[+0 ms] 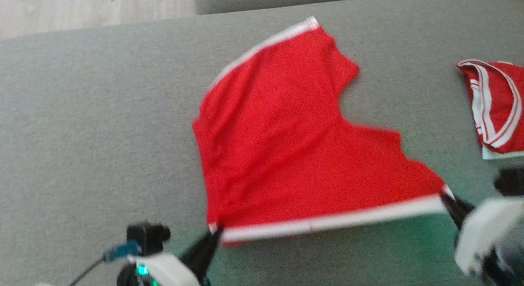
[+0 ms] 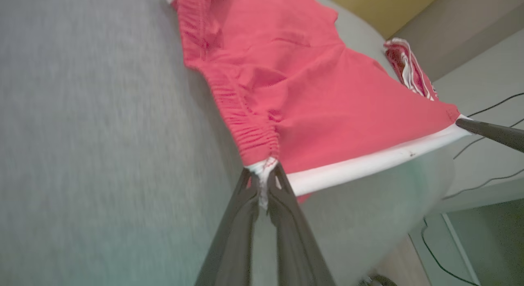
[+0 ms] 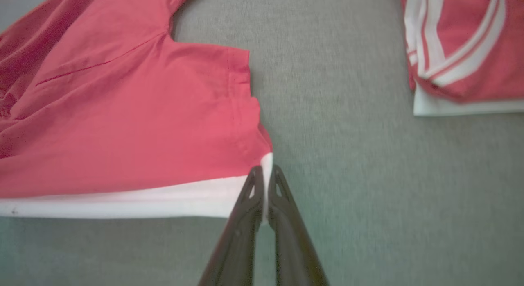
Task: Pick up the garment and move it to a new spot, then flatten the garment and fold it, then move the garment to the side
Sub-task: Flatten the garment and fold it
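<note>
The garment (image 1: 294, 146) is a pair of red shorts with a white side stripe, spread on the grey cushion. My left gripper (image 1: 215, 233) is shut on its near left corner, by the gathered waistband (image 2: 241, 114). My right gripper (image 1: 447, 197) is shut on the near right corner, at the end of the white stripe (image 3: 123, 202). The near edge hangs taut between the two grippers, slightly off the cushion. In the left wrist view, my left gripper (image 2: 263, 175) pinches white cloth; the right wrist view shows my right gripper (image 3: 265, 175) doing the same.
A second red garment with white stripes (image 1: 497, 105) lies folded at the right edge of the grey cushion (image 1: 82, 134). Pale wood floor (image 1: 82, 7) shows at the far left. Cables (image 2: 483, 142) run beyond the cushion's edge.
</note>
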You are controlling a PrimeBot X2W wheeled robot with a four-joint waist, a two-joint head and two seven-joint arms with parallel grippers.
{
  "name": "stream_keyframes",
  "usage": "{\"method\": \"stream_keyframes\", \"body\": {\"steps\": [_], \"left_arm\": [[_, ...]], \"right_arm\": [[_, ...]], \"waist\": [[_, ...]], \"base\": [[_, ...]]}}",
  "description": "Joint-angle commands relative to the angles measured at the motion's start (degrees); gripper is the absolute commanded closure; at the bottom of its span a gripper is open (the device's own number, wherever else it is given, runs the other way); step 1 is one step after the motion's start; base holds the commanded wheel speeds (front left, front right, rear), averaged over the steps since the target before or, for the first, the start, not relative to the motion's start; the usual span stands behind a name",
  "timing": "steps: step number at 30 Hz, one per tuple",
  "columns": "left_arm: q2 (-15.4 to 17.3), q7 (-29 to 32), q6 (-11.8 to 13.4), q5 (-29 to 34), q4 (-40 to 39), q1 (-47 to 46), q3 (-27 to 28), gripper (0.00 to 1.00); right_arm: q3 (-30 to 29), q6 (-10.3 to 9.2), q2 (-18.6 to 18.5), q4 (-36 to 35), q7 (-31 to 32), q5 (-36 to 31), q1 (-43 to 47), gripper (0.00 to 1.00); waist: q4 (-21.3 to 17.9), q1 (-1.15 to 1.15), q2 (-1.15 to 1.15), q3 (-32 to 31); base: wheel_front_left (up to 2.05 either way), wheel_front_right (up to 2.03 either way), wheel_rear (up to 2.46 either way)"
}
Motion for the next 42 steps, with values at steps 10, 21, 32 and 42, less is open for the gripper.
{"method": "stream_keyframes", "body": {"steps": [10,21,32,42], "left_arm": [[3.3,5.4,9.0,-5.5,-22.0,6.0,3.1,1.0],[-7.4,1.5,8.4,-4.8,-8.0,-10.3,7.3,1.0],[-16.2,-5.3,6.0,-3.9,8.3,-22.2,9.9,1.0],[-19.6,-9.1,2.8,-4.6,15.1,-24.7,10.2,0.0]], "right_arm": [[-6.0,0.37,5.1,-20.4,5.0,-3.2,3.2,1.0],[4.0,0.37,1.4,3.5,-1.6,-0.6,-30.0,1.0],[8.5,0.37,2.0,25.5,-9.5,-2.8,-49.5,1.0],[9.1,0.37,2.0,36.9,-17.2,-0.9,-53.1,0.0]], "waist": [[2.9,0.02,0.0,1.0],[5.4,0.02,0.0,6.7],[10.1,0.02,0.0,13.4],[11.6,0.02,0.0,13.8]], "base": [[0.0,0.0,0.0],[0.0,0.0,0.0],[0.0,0.0,0.0],[0.0,0.0,0.0]]}}
